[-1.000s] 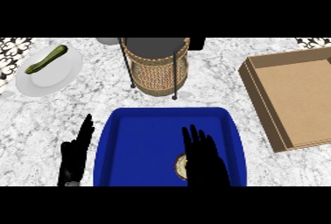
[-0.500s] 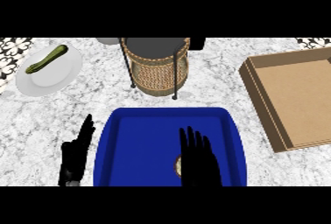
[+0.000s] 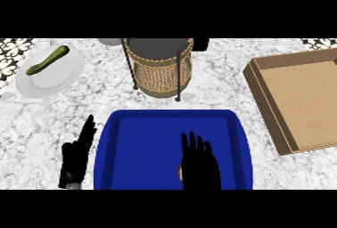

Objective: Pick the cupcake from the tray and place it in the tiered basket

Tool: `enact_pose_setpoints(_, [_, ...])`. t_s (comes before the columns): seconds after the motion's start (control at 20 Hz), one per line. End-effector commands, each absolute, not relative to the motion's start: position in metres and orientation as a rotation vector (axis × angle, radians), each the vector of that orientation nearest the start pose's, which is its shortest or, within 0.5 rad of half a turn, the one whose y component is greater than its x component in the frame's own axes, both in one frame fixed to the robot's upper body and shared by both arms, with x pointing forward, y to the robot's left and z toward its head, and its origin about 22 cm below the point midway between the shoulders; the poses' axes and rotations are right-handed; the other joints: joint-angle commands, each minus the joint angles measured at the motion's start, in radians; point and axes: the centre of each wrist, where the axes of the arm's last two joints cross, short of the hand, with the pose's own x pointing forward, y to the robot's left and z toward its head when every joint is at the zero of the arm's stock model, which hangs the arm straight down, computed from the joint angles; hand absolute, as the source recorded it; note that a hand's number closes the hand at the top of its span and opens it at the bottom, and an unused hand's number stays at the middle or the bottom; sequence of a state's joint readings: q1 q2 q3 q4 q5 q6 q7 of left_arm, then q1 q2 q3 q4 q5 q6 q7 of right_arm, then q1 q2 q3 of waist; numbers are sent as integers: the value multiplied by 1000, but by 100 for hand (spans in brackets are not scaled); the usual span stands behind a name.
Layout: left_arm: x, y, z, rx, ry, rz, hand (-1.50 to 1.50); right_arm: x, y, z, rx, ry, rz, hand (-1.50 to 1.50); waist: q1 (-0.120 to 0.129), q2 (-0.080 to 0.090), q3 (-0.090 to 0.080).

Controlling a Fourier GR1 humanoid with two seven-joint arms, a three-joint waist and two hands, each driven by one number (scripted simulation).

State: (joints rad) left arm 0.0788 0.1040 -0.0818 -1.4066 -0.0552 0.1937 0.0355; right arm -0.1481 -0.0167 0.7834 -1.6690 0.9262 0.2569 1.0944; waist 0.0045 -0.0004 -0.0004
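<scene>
The blue tray (image 3: 141, 147) sits at the near edge of the marble counter (image 3: 39, 120); all places below are given relative to it. Your right hand (image 3: 199, 167) hangs over the tray's near-right part, palm down, fingers straight & close together, pointing at the tray's far rim, holding nothing. The cupcake (image 3: 179, 168) is in the tray under that hand. You see only a thin tan sliver at the hand's left edge, so you can't tell if the palm touches it. Your left hand (image 3: 77, 153) is just outside the tray's left rim, seen edge-on, fingers straight & together, nothing in it. Beyond the tray's far rim, approx. ctr, stands the tiered basket (image 3: 160, 73), wicker w/ a dark wire frame, apart from the tray. Far-left of the tray: a white plate (image 3: 59, 75) w/ a green vegetable (image 3: 47, 60) on it. Right of the tray: an open cardboard box (image 3: 299, 98), apart from it.
</scene>
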Motion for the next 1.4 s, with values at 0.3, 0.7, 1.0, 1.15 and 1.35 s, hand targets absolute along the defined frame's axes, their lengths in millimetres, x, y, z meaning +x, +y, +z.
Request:
enact_pose_setpoints(0.3, [221,249,-57,248,-1295,-27,0,199,-42,38,-777,-690,1138,-150,-1,1,0])
enact_pose_setpoints(0.7, [215,247,-66,243,-1305,-19,0,205,-60,14,-736,-658,1141,-150,-4,0,0])
enact_pose_setpoints(1.0, [212,232,-53,252,-1307,-13,0,221,-61,-7,-758,-685,1158,150,0,0,1])
enact_pose_setpoints(1.15, [220,262,-52,237,-1280,-13,0,218,-56,-2,-719,-738,1173,150,-1,0,0])
enact_pose_setpoints(1.35, [208,251,-41,248,-1301,-34,0,220,-67,-27,-808,-814,1267,150,5,-1,1])
